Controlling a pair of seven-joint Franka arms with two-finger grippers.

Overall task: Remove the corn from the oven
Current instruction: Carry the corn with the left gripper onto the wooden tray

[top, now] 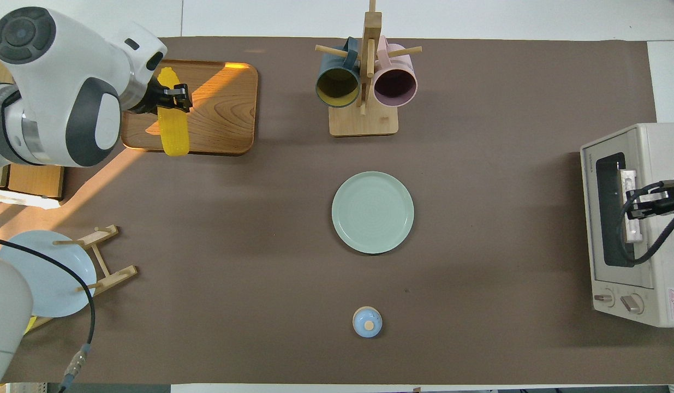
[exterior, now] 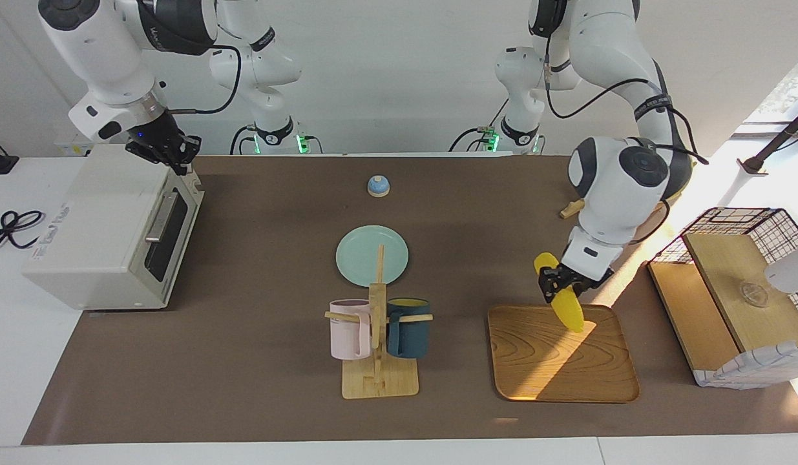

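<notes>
The corn [exterior: 566, 309] [top: 173, 128] is a yellow tapered cob, held tilted with its lower end over the wooden tray [exterior: 554, 368] [top: 222, 120]. My left gripper [exterior: 560, 287] [top: 170, 98] is shut on the cob's upper part, above the tray. Whether the cob touches the tray I cannot tell. The white oven [exterior: 101, 226] [top: 637, 229] stands at the right arm's end of the table with its dark glass door shut. My right gripper [exterior: 171, 157] [top: 645, 204] hangs over the oven's top front edge, holding nothing.
A pale green plate [exterior: 360, 258] [top: 372, 212] lies mid-table. A wooden mug rack [exterior: 378, 336] [top: 364, 82] with a pink and a dark blue mug stands farther out. A small blue knobbed lid [exterior: 378, 186] [top: 367, 321] sits near the robots. A wire basket [exterior: 741, 290] stands beside the tray.
</notes>
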